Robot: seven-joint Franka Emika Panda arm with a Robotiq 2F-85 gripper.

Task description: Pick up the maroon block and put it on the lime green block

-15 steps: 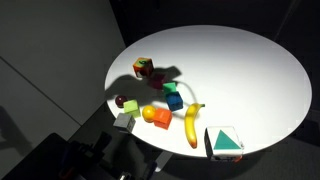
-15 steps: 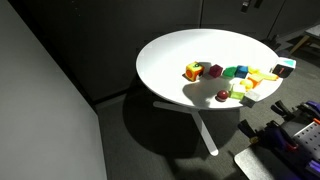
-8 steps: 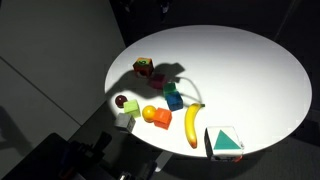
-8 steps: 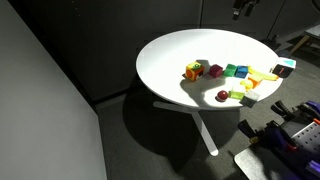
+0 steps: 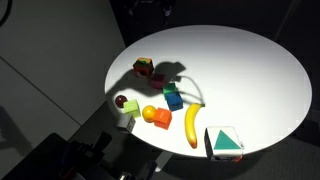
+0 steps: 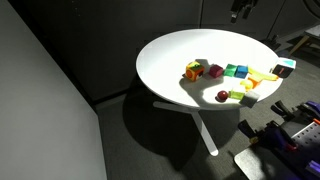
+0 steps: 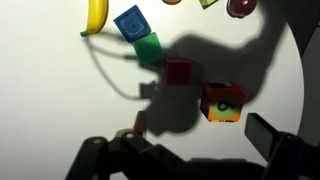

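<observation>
The maroon block (image 7: 178, 71) lies on the white round table in the arm's shadow, between the teal-green block (image 7: 148, 48) and a multicoloured cube (image 7: 222, 103). In both exterior views the maroon block (image 5: 157, 77) (image 6: 215, 70) sits right next to the green block (image 5: 170, 90) (image 6: 230, 71). My gripper (image 7: 200, 128) is open and empty, high above the table, with its fingers (image 7: 268, 135) spread wide. It hangs near the top edge of an exterior view (image 6: 243, 8).
A blue block (image 7: 130, 22) and a banana (image 7: 95, 15) lie beyond the green block. A dark red ball (image 5: 121, 101), an olive block (image 5: 126, 120), an orange object (image 5: 157, 116) and a teal-and-white box (image 5: 224, 142) sit near the table edge (image 5: 290, 60).
The arm has shifted slightly high above the table and its shadow moved a little. No block has moved.
</observation>
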